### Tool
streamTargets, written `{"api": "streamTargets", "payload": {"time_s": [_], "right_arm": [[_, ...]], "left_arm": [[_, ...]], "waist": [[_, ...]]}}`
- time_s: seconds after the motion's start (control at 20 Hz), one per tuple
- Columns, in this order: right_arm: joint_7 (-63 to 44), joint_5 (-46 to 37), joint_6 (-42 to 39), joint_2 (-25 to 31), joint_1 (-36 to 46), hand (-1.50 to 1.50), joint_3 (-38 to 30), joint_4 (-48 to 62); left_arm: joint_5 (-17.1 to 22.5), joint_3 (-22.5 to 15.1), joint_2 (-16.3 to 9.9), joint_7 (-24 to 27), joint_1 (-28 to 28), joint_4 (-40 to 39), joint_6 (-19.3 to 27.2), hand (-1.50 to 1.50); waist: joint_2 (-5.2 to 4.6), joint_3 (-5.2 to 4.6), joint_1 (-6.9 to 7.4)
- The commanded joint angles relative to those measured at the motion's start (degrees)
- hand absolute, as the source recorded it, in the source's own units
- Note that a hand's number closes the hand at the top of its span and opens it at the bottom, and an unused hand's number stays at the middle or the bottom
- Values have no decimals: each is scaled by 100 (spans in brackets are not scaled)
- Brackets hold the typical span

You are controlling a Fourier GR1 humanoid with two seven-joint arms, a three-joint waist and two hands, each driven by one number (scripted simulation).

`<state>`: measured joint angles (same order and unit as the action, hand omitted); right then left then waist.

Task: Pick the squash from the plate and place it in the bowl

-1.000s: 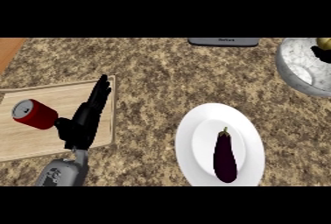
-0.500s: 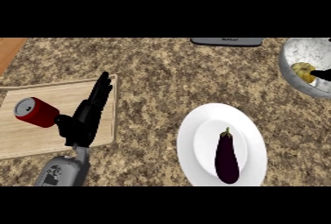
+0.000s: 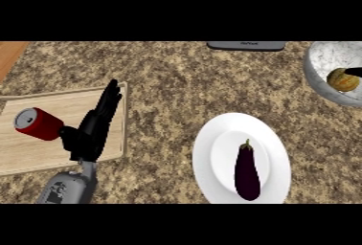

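Note:
The yellow-tan squash (image 3: 341,80) lies inside the grey bowl (image 3: 318,72) at the upper right. Only a small black part of my right hand (image 3: 356,72) shows at the right edge, just above the squash and touching or nearly touching it. The white plate (image 3: 212,158) sits at the lower right and holds a dark purple eggplant (image 3: 247,166). My left hand (image 3: 92,129) rests open at the left over the wooden cutting board (image 3: 42,148), fingers straight and pointing away from me.
A red can (image 3: 39,123) lies on the cutting board just left of my left hand. A dark grey object (image 3: 246,45) sits at the counter's far edge. Speckled brown counter stretches between the board and the plate.
The squash has come down from the bowl's upper rim into the bowl. My right hand has drawn back toward the right edge. The left hand has stayed still.

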<state>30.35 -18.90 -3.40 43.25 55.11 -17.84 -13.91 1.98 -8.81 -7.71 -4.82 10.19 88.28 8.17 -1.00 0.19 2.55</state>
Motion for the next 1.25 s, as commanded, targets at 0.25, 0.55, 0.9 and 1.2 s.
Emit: {"api": "streamTargets", "payload": {"time_s": [0.25, 0.55, 0.9, 1.2], "right_arm": [[-272, 675, -879, 507, 196, -150, -688, 389], [-13, 1005, -1889, 1122, -213, -150, -1016, 564], [430, 1166, -2852, 1310, -851, -150, -1109, 516], [705, 1104, -2920, 1252, -1197, -150, -1034, 409]], "left_arm": [[-210, -91, 146, -86, 4, 54, 141, 0], [-47, 114, -10, -159, 91, 83, -55, 0], [-48, 212, 32, 57, -64, -61, -75, 0], [45, 394, -55, 194, 47, -325, -268, 0]], "waist": [[30, -5, -85], [6, 4, -54], [28, 1, -118], [16, 1, -106]]}}
